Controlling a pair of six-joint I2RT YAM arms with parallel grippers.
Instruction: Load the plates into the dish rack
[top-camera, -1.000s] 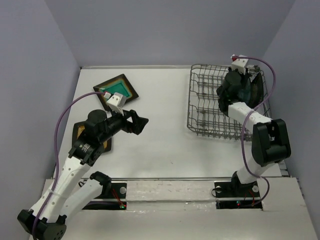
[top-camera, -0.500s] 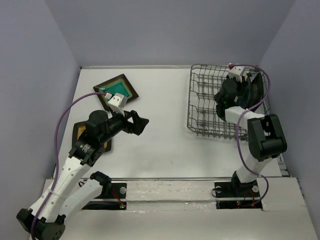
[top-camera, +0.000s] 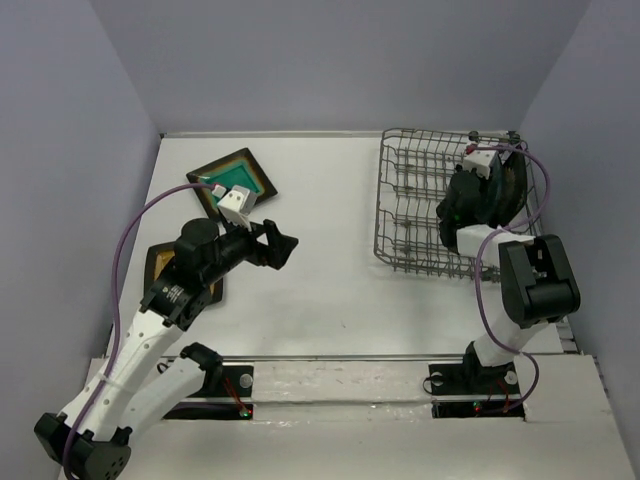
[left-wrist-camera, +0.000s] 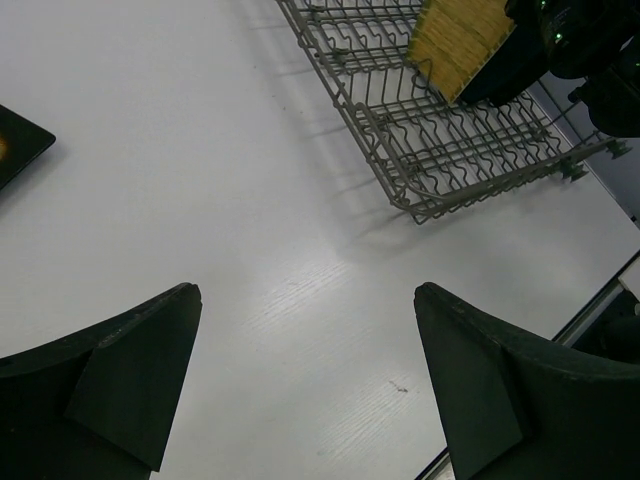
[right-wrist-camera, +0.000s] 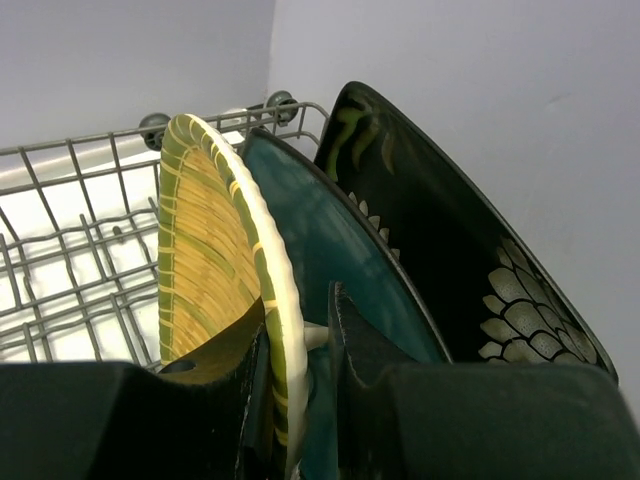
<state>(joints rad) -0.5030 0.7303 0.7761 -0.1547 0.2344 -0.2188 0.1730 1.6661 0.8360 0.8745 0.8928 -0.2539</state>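
My right gripper (right-wrist-camera: 300, 330) clamps the rim of the yellow ribbed plate (right-wrist-camera: 210, 260), upright in the dish rack (right-wrist-camera: 70, 200); teal plate (right-wrist-camera: 340, 250) just right of it; left gripper (left-wrist-camera: 305, 295) gapes empty, rack ahead-right.

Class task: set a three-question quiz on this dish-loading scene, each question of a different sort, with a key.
1. Where is the yellow plate that the right fingers clamp? A) flat on the table B) upright in the rack C) stacked on another plate
2. True or false: the left fingers hold a plate.
3. How many plates lie on the table, outside the rack?
Key: 1 B; 2 false, they stand open and empty; 3 two, the teal-centred plate and the mustard-centred plate.
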